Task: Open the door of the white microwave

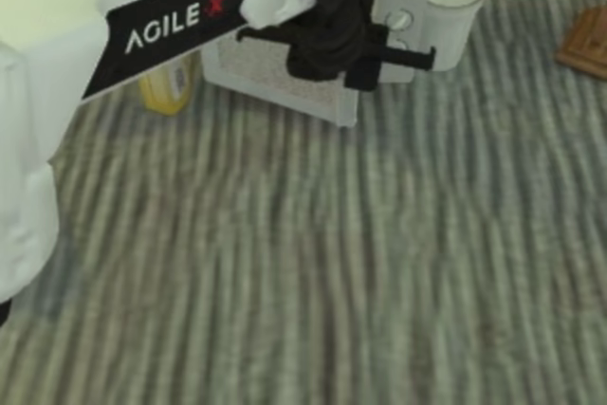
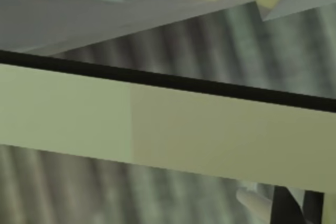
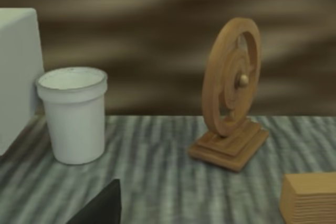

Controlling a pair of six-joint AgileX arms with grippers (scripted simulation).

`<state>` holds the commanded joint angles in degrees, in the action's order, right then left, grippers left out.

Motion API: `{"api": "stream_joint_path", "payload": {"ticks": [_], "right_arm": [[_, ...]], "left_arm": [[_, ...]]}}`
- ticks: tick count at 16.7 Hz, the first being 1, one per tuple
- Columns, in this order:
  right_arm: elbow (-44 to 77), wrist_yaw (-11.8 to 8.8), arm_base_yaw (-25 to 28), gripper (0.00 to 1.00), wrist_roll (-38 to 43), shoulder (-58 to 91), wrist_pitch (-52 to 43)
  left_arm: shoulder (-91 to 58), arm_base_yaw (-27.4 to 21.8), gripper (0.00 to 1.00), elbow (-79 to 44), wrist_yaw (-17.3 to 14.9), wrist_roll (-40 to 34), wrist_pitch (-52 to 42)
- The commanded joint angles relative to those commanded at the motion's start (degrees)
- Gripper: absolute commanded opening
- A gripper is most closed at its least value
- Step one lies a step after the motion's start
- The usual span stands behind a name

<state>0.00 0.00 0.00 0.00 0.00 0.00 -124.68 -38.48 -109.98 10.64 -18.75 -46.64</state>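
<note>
Our white microwave (image 1: 398, 7) sits at the far edge of the surface (image 1: 313, 272), mostly hidden under our left arm. Its door (image 1: 285, 78) has swung out toward us, long axis running left-right. Our left tool (image 1: 337, 49) hangs right over it; we cannot tell its grip. A white cup (image 1: 455, 7) stands just right of the microwave, a yellow box (image 1: 169, 87) to the left.
</note>
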Motion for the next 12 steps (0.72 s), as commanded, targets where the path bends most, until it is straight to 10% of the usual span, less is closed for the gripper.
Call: {"api": "stream_joint_path", "payload": {"ticks": [12], "right_arm": [[0.00, 0.00, 0.00, 1.00, 0.00, 0.00, 0.00]], "left_arm": [[3.98, 0.67, 0.00, 6.18, -2.43, 4.51, 3.04]]}}
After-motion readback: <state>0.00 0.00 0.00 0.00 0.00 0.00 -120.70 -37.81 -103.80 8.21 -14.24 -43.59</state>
